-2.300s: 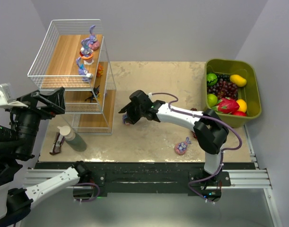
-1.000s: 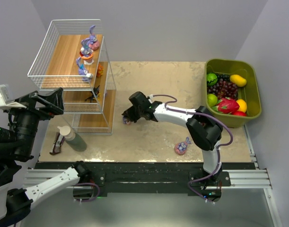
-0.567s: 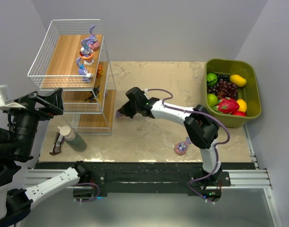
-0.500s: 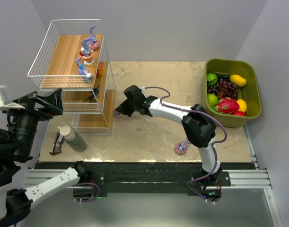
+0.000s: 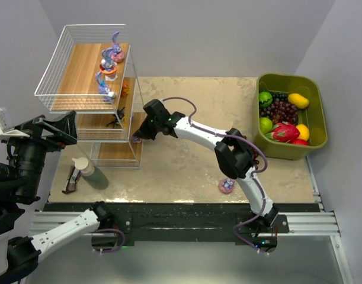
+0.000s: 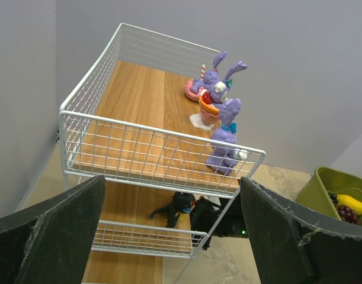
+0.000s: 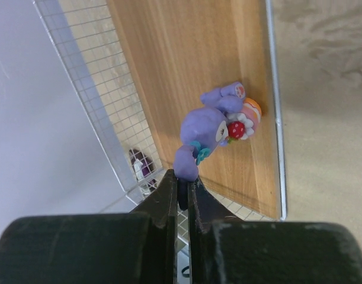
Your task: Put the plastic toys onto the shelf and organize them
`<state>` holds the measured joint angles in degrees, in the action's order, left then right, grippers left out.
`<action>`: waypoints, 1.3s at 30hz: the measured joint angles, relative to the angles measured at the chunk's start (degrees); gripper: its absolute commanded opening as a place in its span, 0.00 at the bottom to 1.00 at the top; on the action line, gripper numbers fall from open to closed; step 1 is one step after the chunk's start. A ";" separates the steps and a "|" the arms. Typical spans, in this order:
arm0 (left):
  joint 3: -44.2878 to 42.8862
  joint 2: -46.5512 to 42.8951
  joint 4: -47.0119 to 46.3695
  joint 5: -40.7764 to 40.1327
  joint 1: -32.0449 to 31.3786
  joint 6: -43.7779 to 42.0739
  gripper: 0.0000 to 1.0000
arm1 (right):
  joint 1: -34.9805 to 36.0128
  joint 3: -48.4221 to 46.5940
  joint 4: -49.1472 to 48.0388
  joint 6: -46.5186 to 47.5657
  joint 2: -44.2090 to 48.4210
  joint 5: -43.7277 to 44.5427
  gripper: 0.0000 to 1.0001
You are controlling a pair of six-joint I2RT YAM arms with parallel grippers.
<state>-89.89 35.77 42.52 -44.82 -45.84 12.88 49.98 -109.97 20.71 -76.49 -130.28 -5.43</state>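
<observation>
Okay, my right gripper (image 7: 182, 179) is pinched fully closed on a purple bunny (image 7: 208, 126). The jaws clamp one ear-like tip. The rest of the bunny, with a red strawberry and an orange cup at its front, sticks out over a wooden board of the shelf (image 7: 186, 53). I can't tell if the bunny touches the board.

In the top view that gripper (image 5: 137, 135) is at the right edge of the shelf's lowest tier, with the arm stretched across the table (image 5: 192, 94) from the near right.

My left gripper (image 6: 172, 186) is spread as wide as it goes and holds nothing. It hovers at the near left of the shelf.

On the top tier, along the right side, a bunny with a blue bow (image 6: 224, 139) is nearest and a bunny in an orange cup (image 6: 211, 97) is just behind it. A black insect toy (image 6: 173, 208) is on the middle tier.

Another bunny on a pink base (image 5: 227, 185) sits on the table at the near right, well apart from the shelf. A green bin (image 5: 318, 121) of fruit is at the far right.
</observation>
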 measured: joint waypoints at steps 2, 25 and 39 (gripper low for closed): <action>0.00 -0.02 0.00 -0.02 0.00 0.00 0.99 | 0.07 -2.49 1.05 2.25 -1.20 -0.09 0.00; -0.02 -0.07 0.00 -0.17 0.00 0.00 1.00 | 0.39 -16.20 7.61 14.16 -8.94 -1.25 0.00; -0.55 -0.07 0.42 -0.46 0.00 0.00 0.99 | 0.44 -17.77 5.49 14.03 -10.88 -4.48 0.06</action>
<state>-90.43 35.70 42.94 -45.28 -45.84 12.88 50.41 -127.74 26.20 -62.46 -141.16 -9.91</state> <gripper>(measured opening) 0.994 0.040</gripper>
